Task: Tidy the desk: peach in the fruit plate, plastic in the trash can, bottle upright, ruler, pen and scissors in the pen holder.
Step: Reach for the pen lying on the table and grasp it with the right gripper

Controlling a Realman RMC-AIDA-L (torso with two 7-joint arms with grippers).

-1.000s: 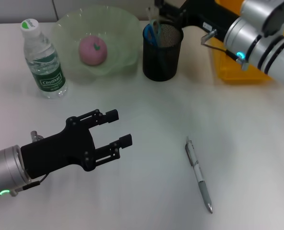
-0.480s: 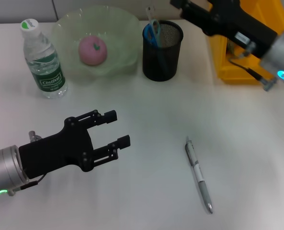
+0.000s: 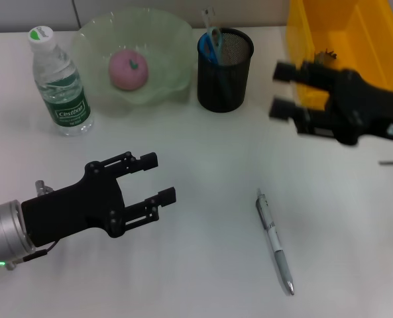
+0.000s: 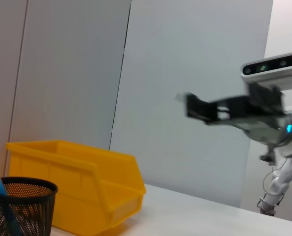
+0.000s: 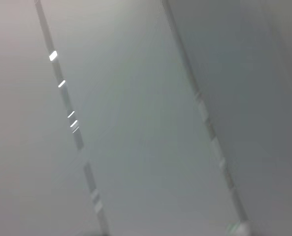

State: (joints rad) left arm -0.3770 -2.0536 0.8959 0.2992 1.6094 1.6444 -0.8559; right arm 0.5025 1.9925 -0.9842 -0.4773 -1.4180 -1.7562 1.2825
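My right gripper [image 3: 280, 90] hangs above the desk [image 3: 209, 152], in front of the yellow bin [image 3: 342, 40] and to the right of the pen holder [image 3: 224, 69]. Fingers spread apart, nothing between them. The left wrist view shows the same gripper [image 4: 197, 106] in the air, empty, against the grey wall.

My left gripper [image 3: 162, 177] sits low at the near left of the desk, fingers parted, holding nothing, pointing toward the middle.

Pen [image 3: 274, 240]: lying flat on the desk, near side, right of centre, well apart from both grippers. Not in the holder.

Pen holder: black mesh cup, upright, at the far middle. Scissors [image 3: 213, 41] with blue handles stand inside it; a thin pale strip beside them may be the ruler, cannot tell for sure.

Peach [image 3: 128, 69]: pink, resting in the green plate [image 3: 169, 33] at the far left-centre.

Bottle [image 3: 58, 83]: upright, green label, white cap, just left of the plate.

Bin: something dark lies inside; cannot make out what.

Right wrist view: only grey wall panels.
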